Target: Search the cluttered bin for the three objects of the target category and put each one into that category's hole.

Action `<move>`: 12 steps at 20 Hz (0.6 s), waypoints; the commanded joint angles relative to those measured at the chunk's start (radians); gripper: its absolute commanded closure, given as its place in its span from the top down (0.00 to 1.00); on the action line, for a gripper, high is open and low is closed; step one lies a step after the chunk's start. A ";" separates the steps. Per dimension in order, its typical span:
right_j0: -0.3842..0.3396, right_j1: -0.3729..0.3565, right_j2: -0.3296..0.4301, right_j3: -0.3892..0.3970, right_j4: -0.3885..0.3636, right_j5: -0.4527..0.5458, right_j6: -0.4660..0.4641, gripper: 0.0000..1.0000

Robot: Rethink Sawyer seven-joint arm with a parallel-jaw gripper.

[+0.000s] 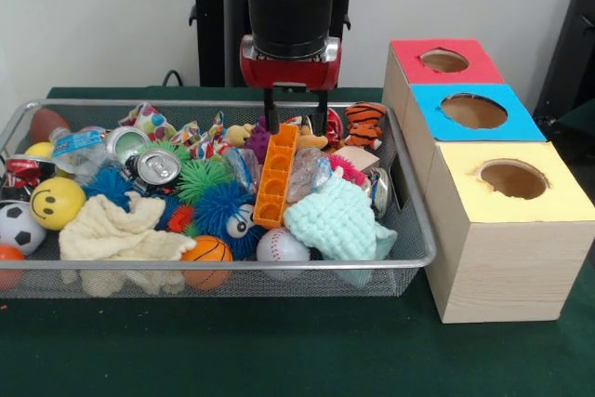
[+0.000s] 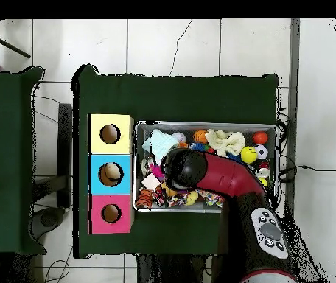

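Observation:
The bin (image 1: pixel 307 269) is a wide silver wire-mesh basket full of toys; it also shows in the overhead view (image 2: pixel 208 124). A see-through bottle with a blue label (image 1: pixel 76 146) lies at the bin's far left. Another crumpled clear bottle (image 1: pixel 307 174) lies near the middle, beside an orange plastic block (image 1: pixel 277 174). I cannot pick out a third bottle. My gripper (image 1: pixel 296 111) hangs over the bin's far middle, just above the orange block, open and empty. In the overhead view the arm's wrist hides it. The red-topped box's hole (image 1: pixel 444 60) is at the far right and also shows in the overhead view (image 2: pixel 111 213).
Blue-topped (image 1: pixel 474 111) and yellow-topped (image 1: pixel 512 178) boxes stand in a row with the red one, right of the bin. Silver cans (image 1: pixel 156 166), spiky balls (image 1: pixel 223 206), a mint cloth (image 1: pixel 339 220), a cream cloth (image 1: pixel 116 234) and small sports balls crowd the bin.

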 commanded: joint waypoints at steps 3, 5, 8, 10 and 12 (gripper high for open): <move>0.016 0.056 0.057 0.000 -0.033 -0.050 0.086 1.00; 0.019 0.061 0.058 -0.001 -0.028 -0.051 0.091 1.00; 0.023 0.067 0.061 -0.007 -0.016 -0.046 0.099 1.00; 0.026 0.065 0.061 -0.005 -0.010 -0.043 0.105 1.00; 0.029 0.058 0.060 0.006 -0.006 -0.046 0.111 1.00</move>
